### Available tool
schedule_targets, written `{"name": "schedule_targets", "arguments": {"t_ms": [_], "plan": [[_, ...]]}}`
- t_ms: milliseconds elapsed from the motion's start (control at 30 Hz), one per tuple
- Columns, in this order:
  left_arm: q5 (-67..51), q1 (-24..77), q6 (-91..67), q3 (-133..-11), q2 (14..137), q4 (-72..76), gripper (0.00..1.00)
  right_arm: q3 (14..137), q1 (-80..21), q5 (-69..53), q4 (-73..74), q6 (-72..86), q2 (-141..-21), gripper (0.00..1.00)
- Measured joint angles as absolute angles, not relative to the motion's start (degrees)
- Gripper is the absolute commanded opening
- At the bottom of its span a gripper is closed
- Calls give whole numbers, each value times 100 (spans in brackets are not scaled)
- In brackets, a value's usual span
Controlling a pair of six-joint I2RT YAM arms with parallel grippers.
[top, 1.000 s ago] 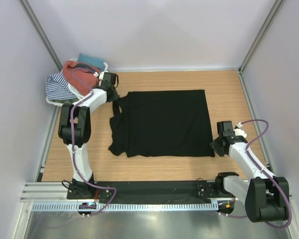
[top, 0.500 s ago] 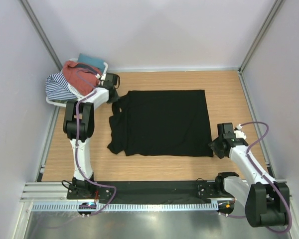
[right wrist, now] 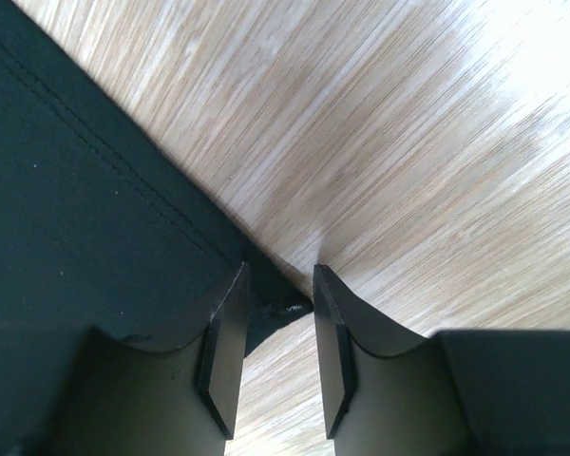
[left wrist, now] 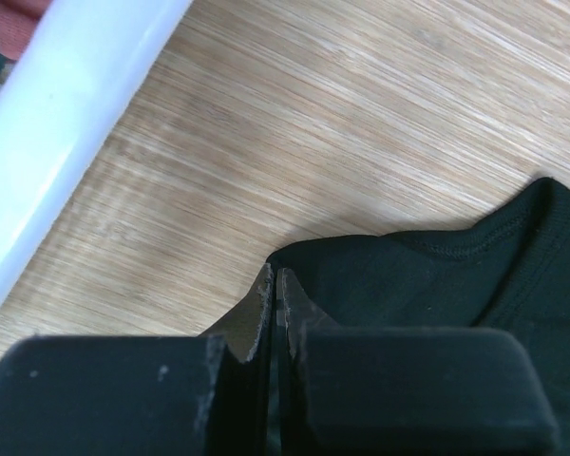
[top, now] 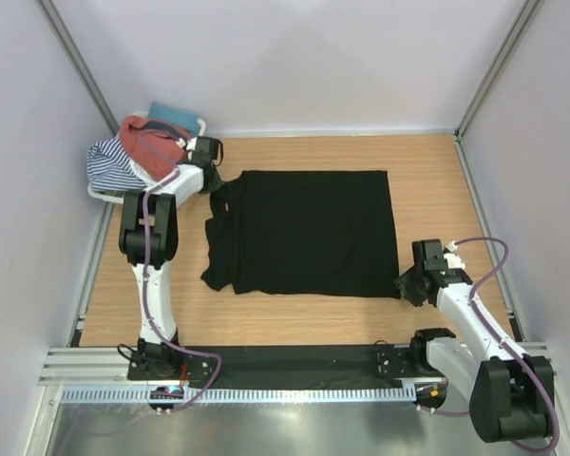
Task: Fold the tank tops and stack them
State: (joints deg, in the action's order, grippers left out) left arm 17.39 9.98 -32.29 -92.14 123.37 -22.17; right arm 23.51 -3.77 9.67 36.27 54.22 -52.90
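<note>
The black tank top (left wrist: 475, 285) runs off the left wrist view's right edge. Left of it, the white basket (left wrist: 66, 123) is cropped to a rim strip. In the right wrist view, the desk (right wrist: 408, 142) right of the top is streaked with wood grain.

Overhead looking down, wrist views close, sharing black tank top (top: 304, 233)

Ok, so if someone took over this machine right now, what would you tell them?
Left gripper: shut, pinching the black tank top at its far-left strap end.
Right gripper: open, jaws either side of its near-right corner.
That top lies spread on the table; the rust-red tank top is heaped in the white basket.
Done: black one laid out. Left: fold both, stack them.
</note>
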Motion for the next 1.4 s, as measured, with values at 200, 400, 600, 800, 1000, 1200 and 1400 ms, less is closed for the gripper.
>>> {"name": "schedule_targets", "arguments": {"t_ms": [200,400,600,800,1000,1200,1400], "plan": [[1739,993,-3229,-9214,12403,-2217,0,2392,-491,980,3586,5443,-5413,34],[1739,993,-3229,-9247,12442,-2224,0,2567,-788,1153,3581,5478,-5793,18],[1745,993,-3227,-9277,12466,-2222,0,2899,-972,1402,3701,5579,-6377,4],[1754,987,-3223,-9360,12514,-2292,0,2947,-980,1772,3948,5798,-6377,2],[1756,943,-3218,-9489,12595,-2368,0,2945,-980,2091,4318,6025,-5988,2],[1745,923,-3081,-9782,12724,-2578,25,2917,-980,2154,4379,6117,-5699,16],[1645,941,-3039,-9616,12610,-2504,61,2862,-980,2025,4324,6060,-5863,46]]}}
